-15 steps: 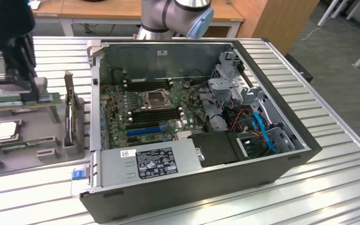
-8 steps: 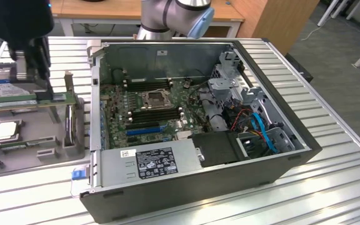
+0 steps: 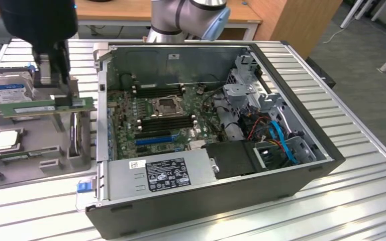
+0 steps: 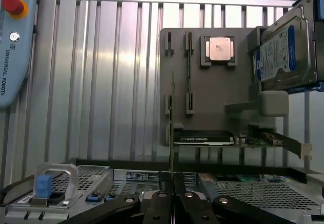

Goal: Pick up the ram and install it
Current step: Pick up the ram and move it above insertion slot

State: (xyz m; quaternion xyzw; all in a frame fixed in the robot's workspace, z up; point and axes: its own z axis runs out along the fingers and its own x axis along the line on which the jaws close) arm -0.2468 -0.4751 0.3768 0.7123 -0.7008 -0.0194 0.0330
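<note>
The ram (image 3: pixel 32 108) is a thin green stick held level above the grey holder tray (image 3: pixel 42 150), at the exterior view's left. My gripper (image 3: pixel 58 98) is shut on its upper edge, near one end. In the wrist view the ram (image 4: pixel 172 122) shows edge-on as a narrow line running out from my gripper (image 4: pixel 172 182), whose black fingers (image 4: pixel 161 203) press together on it. The open computer case (image 3: pixel 300 170) lies to the exterior view's right of the tray. Black memory slots (image 3: pixel 167 123) flank the processor socket (image 3: pixel 166 105) on its motherboard.
On the tray sit a hard drive (image 3: pixel 8 89), a processor chip (image 3: pixel 5 141) and a dark expansion card (image 4: pixel 203 139). The case holds a power supply (image 3: pixel 163 173) and blue cables (image 3: pixel 283 143). A teach pendant (image 4: pixel 12 36) lies on the ribbed metal table (image 3: pixel 354 125).
</note>
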